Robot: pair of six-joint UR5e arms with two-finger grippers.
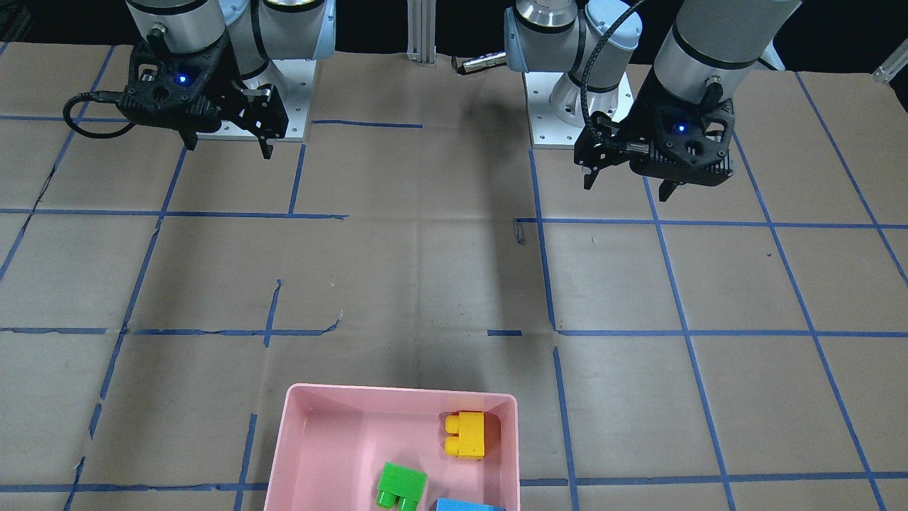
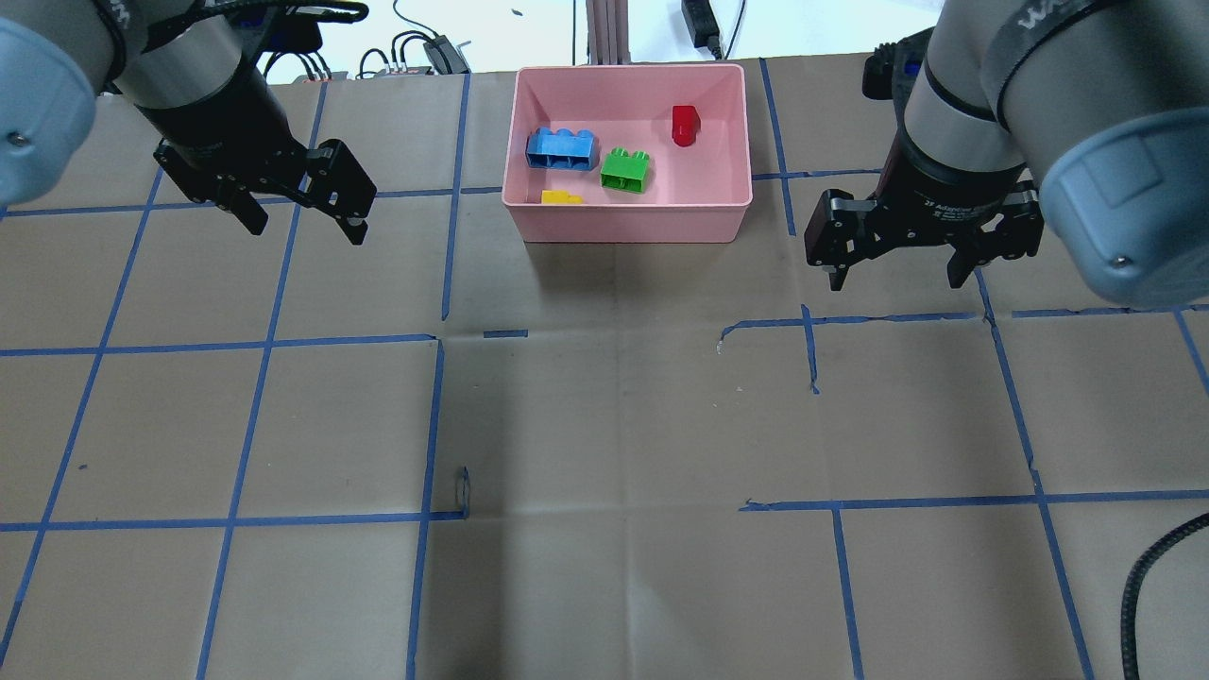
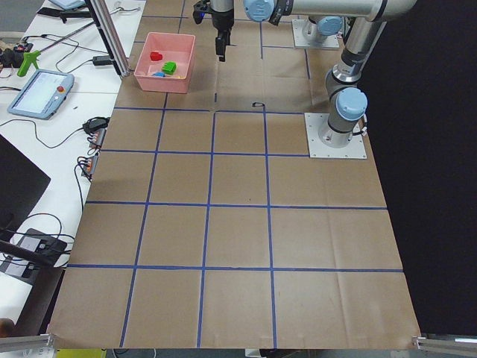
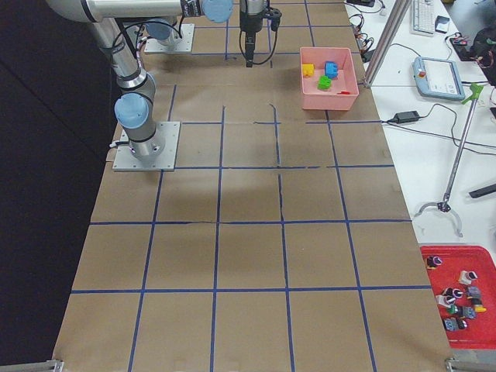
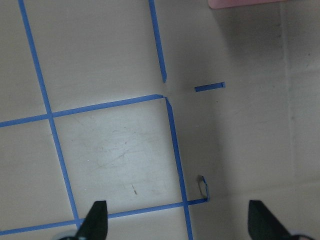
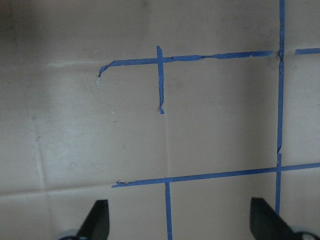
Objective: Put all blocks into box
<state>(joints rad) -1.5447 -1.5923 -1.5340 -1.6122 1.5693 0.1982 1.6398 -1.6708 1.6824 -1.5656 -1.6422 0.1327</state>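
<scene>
Counted four inside the pink box (image 2: 628,227) from overhead: blue block (image 2: 562,149), green block (image 2: 625,170), yellow block (image 2: 561,197), red block (image 2: 684,125). Caught only yellow, green and a blue sliver from the front (red lost below the frame edge). Found left gripper (image 2: 308,229) and right gripper (image 2: 895,281) spread wide, well apart from the box.

Pink box (image 2: 628,223) holds green block (image 2: 625,170); blue block (image 2: 561,148); yellow block (image 2: 561,197); red block (image 2: 684,125).
</scene>
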